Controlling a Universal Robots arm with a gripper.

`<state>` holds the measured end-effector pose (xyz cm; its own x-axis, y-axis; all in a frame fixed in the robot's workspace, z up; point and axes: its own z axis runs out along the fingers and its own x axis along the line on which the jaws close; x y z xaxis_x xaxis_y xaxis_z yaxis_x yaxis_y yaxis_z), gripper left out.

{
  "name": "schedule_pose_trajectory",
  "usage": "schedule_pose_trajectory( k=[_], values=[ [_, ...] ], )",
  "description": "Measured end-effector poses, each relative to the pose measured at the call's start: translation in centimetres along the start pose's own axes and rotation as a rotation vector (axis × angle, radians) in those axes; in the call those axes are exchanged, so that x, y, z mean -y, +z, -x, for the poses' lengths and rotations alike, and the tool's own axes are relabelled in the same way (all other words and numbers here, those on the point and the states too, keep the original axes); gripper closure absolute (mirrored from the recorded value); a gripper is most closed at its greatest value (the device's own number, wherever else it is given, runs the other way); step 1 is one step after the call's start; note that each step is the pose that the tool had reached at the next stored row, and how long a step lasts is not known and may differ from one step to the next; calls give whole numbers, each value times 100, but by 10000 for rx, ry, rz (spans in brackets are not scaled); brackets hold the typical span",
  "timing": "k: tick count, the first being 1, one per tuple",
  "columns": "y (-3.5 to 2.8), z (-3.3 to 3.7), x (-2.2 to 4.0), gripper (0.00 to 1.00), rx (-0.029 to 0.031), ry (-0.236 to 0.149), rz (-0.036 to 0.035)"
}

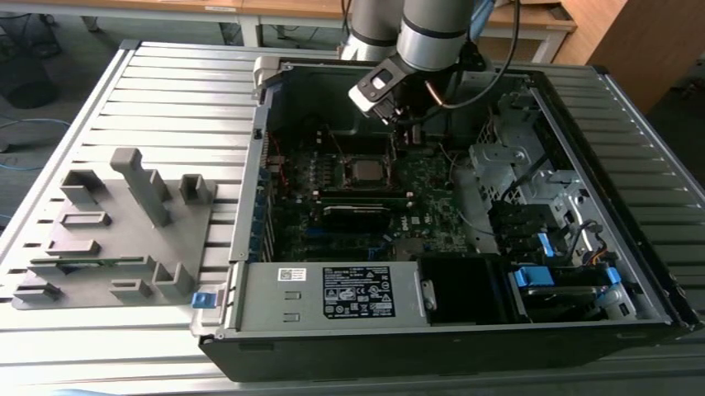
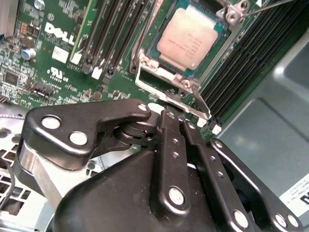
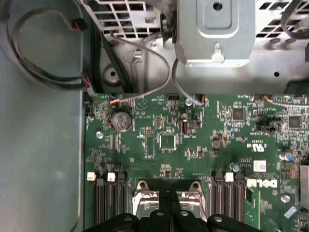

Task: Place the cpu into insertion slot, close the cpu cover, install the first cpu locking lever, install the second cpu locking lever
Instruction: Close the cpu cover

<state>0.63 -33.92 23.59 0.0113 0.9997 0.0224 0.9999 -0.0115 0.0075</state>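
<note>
The cpu point(image 2: 190, 41), a silver-grey square chip, sits in the insertion slot point(image 1: 367, 171) in the middle of the motherboard. The silvery cpu cover point(image 2: 164, 86) frames the chip; I cannot tell if it lies fully flat. A thin locking lever rod point(image 2: 270, 6) juts out at one corner of the socket. My gripper point(image 2: 173, 102) hangs just above the cover's edge, its black fingers point(image 2: 170, 140) pressed together with nothing between them. The fingertips point(image 3: 166, 197) meet over the socket frame. In the exterior view the gripper point(image 1: 405, 130) is above the socket's far side.
The open computer case point(image 1: 617, 326) lies on a slatted table. A grey fixture tray point(image 1: 111, 223) is on the exterior view's left. Black memory slots point(image 2: 111, 34) flank the socket. Loose cables point(image 3: 43, 72), a metal bracket point(image 3: 215, 29) and the power supply point(image 1: 330, 293) crowd the case.
</note>
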Motion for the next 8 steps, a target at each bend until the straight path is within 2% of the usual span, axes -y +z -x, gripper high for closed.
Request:
schedule_pose_trajectory(
  k=[5, 8],
  values=[
    [7, 1, 58, 90, 1, 1, 0],
    [8, 1, 65, 90, 0, 0, 0]
  ],
)
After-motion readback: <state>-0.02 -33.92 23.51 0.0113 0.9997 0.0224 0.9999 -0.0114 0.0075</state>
